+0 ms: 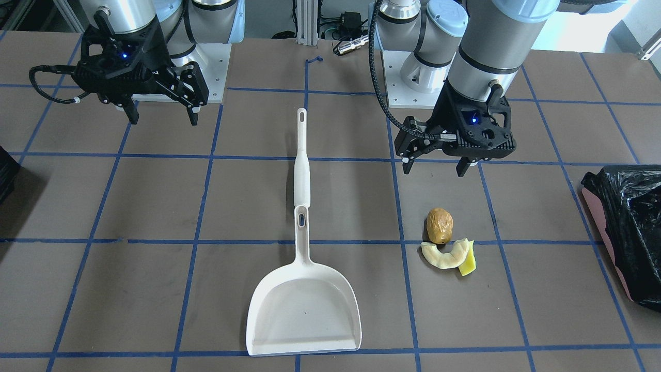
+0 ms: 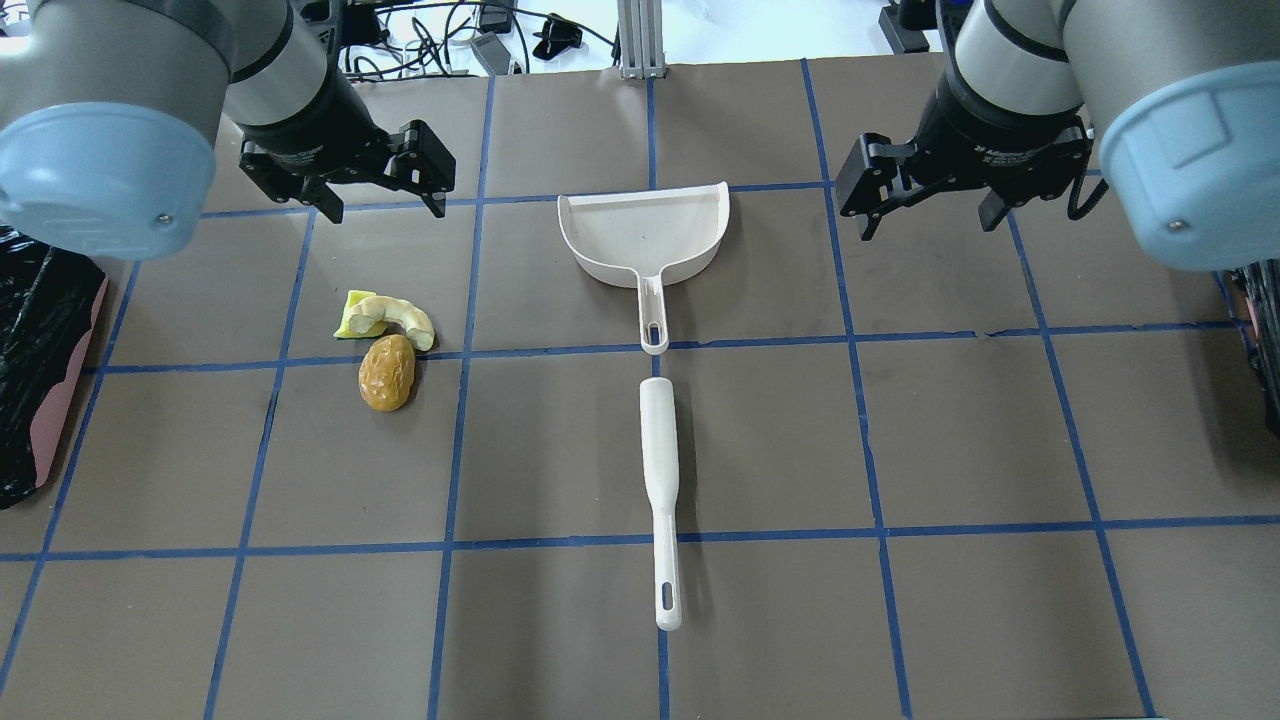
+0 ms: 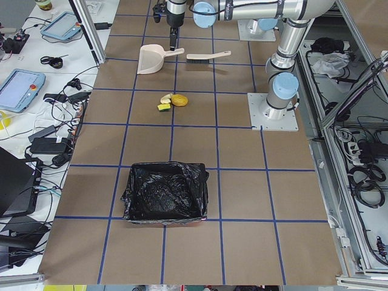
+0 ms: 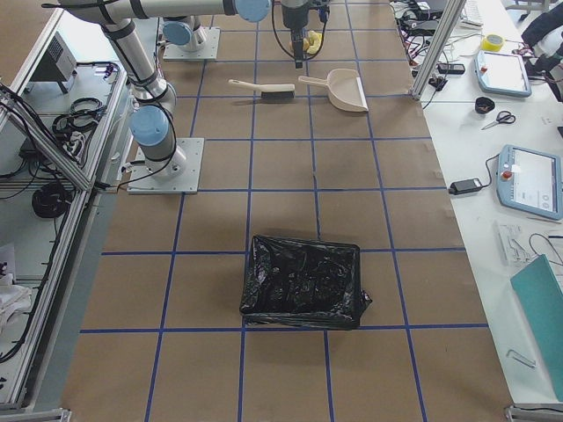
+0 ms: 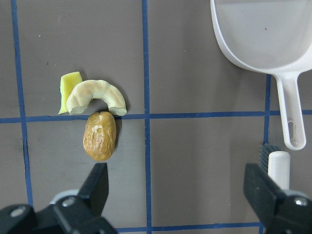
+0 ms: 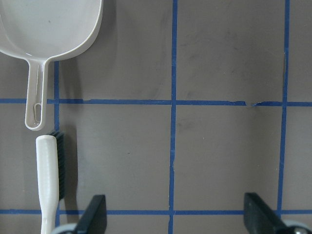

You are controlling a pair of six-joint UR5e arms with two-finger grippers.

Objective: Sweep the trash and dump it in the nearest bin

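Note:
The trash lies together on the brown table: a wrinkled brown potato-like lump (image 1: pixel 439 225) (image 2: pixel 388 372) (image 5: pixel 100 136), a pale crescent peel (image 1: pixel 444 256) (image 2: pixel 400 315) (image 5: pixel 97 92) and a small yellow wedge (image 1: pixel 468 265) (image 5: pixel 68 85). The bin (image 1: pixel 630 227) (image 2: pixel 40 370), lined with a black bag and pinkish at the side, stands on the table on my left. My left gripper (image 1: pixel 436 168) (image 2: pixel 385 212) (image 5: pixel 178 195) is open and empty, above the table near the scraps. My right gripper (image 1: pixel 162 116) (image 2: pixel 928 226) (image 6: pixel 175 214) is open and empty on the other side.
A white dustpan (image 1: pixel 302 310) (image 2: pixel 645 235) (image 6: pixel 48 24) lies in the middle of the table. A white brush (image 1: pixel 302 170) (image 2: pixel 660 480) (image 6: pixel 48 180) lies in line with its handle. A second black-lined bin (image 2: pixel 1262 340) (image 4: pixel 303 281) stands on my right.

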